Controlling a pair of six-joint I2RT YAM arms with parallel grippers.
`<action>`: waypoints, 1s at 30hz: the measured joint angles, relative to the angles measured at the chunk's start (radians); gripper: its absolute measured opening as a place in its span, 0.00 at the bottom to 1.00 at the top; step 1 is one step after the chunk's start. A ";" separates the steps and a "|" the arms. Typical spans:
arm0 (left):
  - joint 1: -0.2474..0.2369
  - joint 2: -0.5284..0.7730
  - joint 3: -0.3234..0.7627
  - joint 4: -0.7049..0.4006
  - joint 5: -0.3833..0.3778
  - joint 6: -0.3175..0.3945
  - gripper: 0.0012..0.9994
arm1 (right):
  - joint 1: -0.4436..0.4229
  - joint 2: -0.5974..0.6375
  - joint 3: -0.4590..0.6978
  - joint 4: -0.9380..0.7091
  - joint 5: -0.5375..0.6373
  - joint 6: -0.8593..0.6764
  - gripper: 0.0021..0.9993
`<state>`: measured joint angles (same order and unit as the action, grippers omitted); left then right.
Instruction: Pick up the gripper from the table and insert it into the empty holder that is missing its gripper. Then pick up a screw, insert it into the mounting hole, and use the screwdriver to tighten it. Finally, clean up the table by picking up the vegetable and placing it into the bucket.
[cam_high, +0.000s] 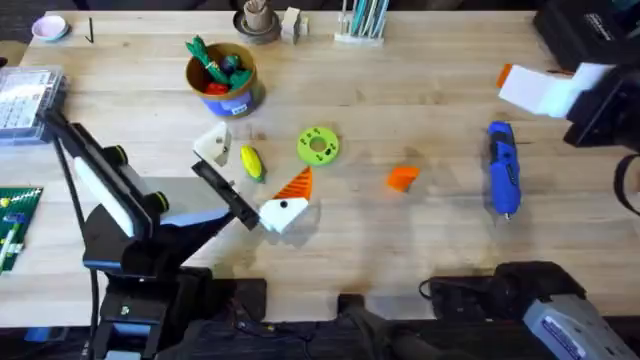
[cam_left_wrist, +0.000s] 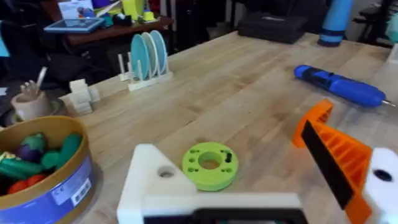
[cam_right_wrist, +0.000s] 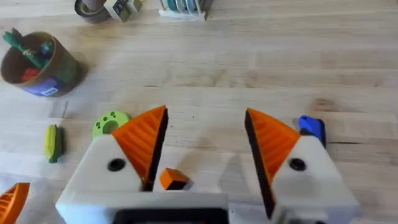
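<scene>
The left gripper (cam_high: 252, 180) rests low on the table, jaws apart, its plain white holder (cam_high: 213, 146) at ten o'clock of the vegetable (cam_high: 251, 162). The loose orange block (cam_high: 402, 177) lies at centre. The right gripper (cam_right_wrist: 205, 152) hovers open above it, the screwdriver (cam_high: 502, 168) at three o'clock. The bucket (cam_high: 222, 79) sits farthest, at eleven.

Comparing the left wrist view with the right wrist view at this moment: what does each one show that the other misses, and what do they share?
Left wrist only: the plain white holder of the left hand, opposite its one orange-tipped finger, and the full length of the screwdriver.

Right wrist only: the right hand, open, both fingers orange-padded, with the loose orange block on the table between them, and the yellow vegetable.

Both: the bucket holding toy vegetables, the green disc, and the rack of round plates on the wooden table.
</scene>
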<state>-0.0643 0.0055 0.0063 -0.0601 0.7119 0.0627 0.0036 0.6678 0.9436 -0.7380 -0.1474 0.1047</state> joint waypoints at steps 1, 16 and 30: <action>0.000 0.000 0.000 -0.001 0.025 0.000 0.99 | 0.000 0.000 0.000 0.000 0.000 0.000 0.79; 0.000 0.000 0.000 -0.035 0.319 0.000 0.99 | 0.000 0.000 0.000 0.000 0.000 0.000 0.79; 0.000 0.000 0.000 -0.038 0.340 0.000 0.99 | 0.000 0.000 0.000 0.000 0.000 0.000 0.78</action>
<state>-0.0643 0.0055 0.0067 -0.0978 1.0523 0.0624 0.0036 0.6675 0.9436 -0.7380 -0.1474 0.1047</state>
